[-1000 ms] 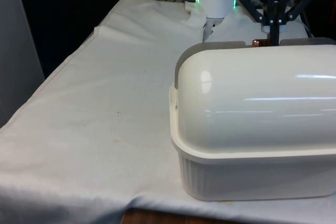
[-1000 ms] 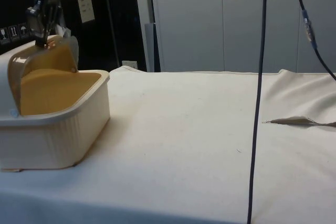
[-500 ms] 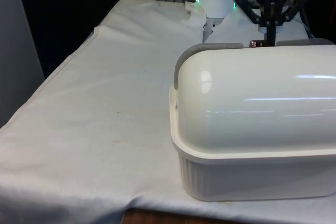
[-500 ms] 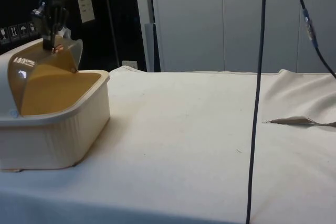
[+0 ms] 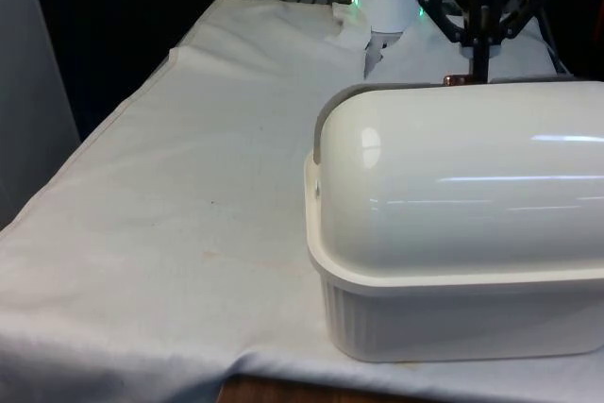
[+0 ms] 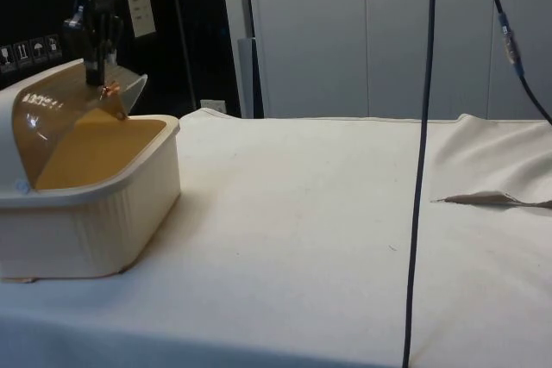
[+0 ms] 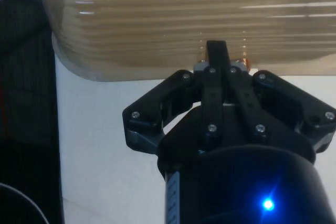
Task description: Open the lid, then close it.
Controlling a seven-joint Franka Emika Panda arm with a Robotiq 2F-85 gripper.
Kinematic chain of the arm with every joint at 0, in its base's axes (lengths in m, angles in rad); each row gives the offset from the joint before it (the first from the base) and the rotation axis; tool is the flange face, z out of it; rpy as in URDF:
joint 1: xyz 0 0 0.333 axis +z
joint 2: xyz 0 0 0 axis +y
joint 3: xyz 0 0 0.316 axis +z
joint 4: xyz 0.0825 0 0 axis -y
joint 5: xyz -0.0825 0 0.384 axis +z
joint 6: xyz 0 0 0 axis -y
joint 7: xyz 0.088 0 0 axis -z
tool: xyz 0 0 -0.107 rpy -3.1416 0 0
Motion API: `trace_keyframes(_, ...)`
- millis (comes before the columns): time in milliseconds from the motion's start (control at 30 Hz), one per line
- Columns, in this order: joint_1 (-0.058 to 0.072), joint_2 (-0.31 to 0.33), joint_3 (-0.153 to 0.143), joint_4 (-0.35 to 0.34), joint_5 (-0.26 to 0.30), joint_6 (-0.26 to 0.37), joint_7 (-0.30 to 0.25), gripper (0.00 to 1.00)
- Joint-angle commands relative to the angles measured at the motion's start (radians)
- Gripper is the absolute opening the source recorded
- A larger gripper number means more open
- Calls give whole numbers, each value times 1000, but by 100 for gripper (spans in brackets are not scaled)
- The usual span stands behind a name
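Box [image 5: 453, 327]: a cream ribbed bread box, nearest in the front view, on the front view's right of the table; in the side view [image 6: 86, 221] it stands at the cloth's near corner.

Shell [image 5: 462, 176]: the fixed white dome over the box's near half, glossy, turned toward the front camera and hiding the opening.

Cloth [image 5: 189, 186]: white, bare around the box; a black cable [image 6: 423, 161] hangs across the side view.

Lid [image 6: 78, 127]: a tinted, see-through roll-top, curved, partly drawn along its arc; its free edge stands above the box's rim, so the opening is part covered. From the wrist it appears as a ribbed amber sheet [image 7: 157, 30].

Knob [image 5: 457, 78]: small, copper-coloured, at the lid's free edge, just past the shell's crest.

Handling: probably thin, light plastic, stiff along its ribs but slick on its face. It likely turns on side pivots, so it wants an arc, not a straight pull. The knob looks the only sure hold; a hard squeeze or a sideways tug could slip off it or strain the pivots.

Gripper [image 5: 478, 71]: directly above the lid's edge, pointing down; its fingers are shut together against the knob, pushing it, as the wrist view [image 7: 218, 59] suggests.

Relation: lid edge directly under the fingertips, in contact through the knob.
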Motion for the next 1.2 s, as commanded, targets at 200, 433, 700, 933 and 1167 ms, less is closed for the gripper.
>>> trace_keyframes(200, -1, 11, 0, 11, 5, -61, 2, 0)
trace_keyframes(433, 3, 8, 0, 5, 4, -110, 6, 0)
trace_keyframes(700, 6, 7, 5, -5, 4, -157, 11, 0)
trace_keyframes(933, 7, 9, 9, -14, 0, -181, 10, 0)
trace_keyframes(1167, 7, 20, 18, -19, 6, -220, 15, 0)
